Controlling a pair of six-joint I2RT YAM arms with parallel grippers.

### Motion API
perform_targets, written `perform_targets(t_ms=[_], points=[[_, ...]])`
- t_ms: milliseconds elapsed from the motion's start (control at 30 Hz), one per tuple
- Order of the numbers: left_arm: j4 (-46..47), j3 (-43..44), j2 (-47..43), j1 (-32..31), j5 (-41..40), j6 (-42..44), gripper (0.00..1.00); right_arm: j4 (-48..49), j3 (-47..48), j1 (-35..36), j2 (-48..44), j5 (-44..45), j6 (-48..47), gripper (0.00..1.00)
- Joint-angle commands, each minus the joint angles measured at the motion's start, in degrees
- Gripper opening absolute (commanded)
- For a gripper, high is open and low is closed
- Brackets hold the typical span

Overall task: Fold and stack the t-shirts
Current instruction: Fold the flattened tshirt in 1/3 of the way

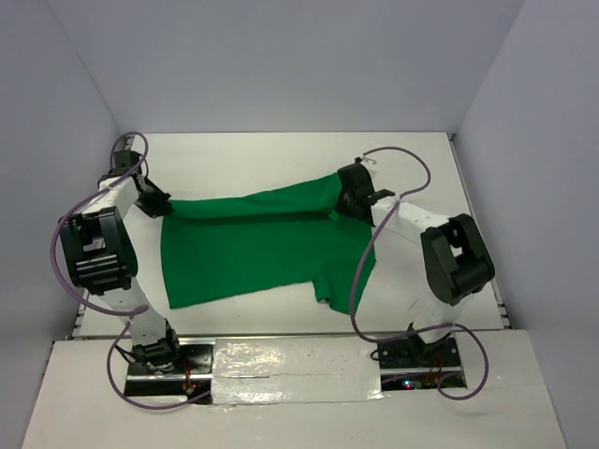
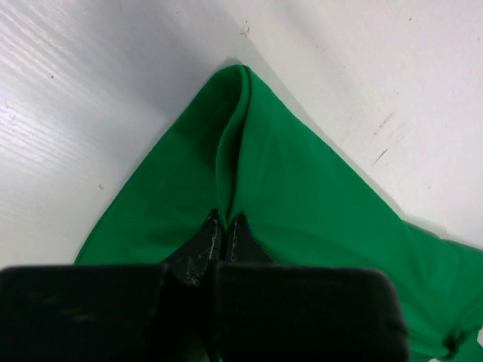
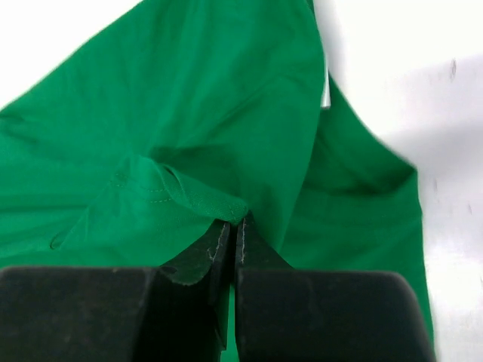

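Left arm pose: the left arm [image 1: 94, 248] rises from its base at the lower left of the overhead view. It bends at a bulky black joint by the left edge and reaches toward the upper left, with the wrist tipped down at the cloth.
Right arm pose: the right arm [image 1: 454, 257] climbs from its base at the lower right, bends at a black joint on the right side and stretches up and left toward the centre.
Left tool: the left tool [image 2: 225, 219] is closed tight, its two black fingers pinching a raised ridge of the t-shirt [image 1: 253, 248] at the cloth's upper-left corner.
Right tool: the right tool [image 3: 230, 224] is likewise clamped, with a stitched hem of the cloth caught at its fingertips on the garment's upper-right end.
Counts: two arms, two tools, one t-shirt, two purple cables [image 1: 418, 168], one looping along each arm.
T-shirt place: centre of the overhead view, on the white worktop [image 1: 281, 154], spanning from one tool to the other.
T-shirt look: plain bright green with no print. Its upper edge is drawn into a line that climbs toward the right, and the body spreads toward the bottom of the frame. A short sleeve sticks out at the lower right. Soft folds run under the upper edge.
Lift: I cannot tell how far the gripped edge stands off the worktop.
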Motion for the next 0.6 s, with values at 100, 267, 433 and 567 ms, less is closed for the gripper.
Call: perform_targets(t_ms=[100, 267, 433, 567], points=[[-0.55, 0.46, -2.58, 0.14, -3.69, -2.41, 0.04, 1.76, -5.34, 2.91, -6.15, 7.73, 2.96, 0.21], [-6.44, 5.03, -1.25, 0.14, -5.11, -1.99, 0.94, -0.87, -7.37, 3.61, -10.09, 10.54, 1.38, 0.87], [-7.94, 7.76, -6.35, -1.97, -8.0, -1.64, 0.99, -3.77, -2.2, 3.09, -11.34, 9.24, -1.96, 0.82], [-7.68, 11.36, -6.8, -5.22, -9.68, -1.11, 0.99, -8.07, 9.63, 0.89, -4.85, -0.34, -4.25, 0.65]])
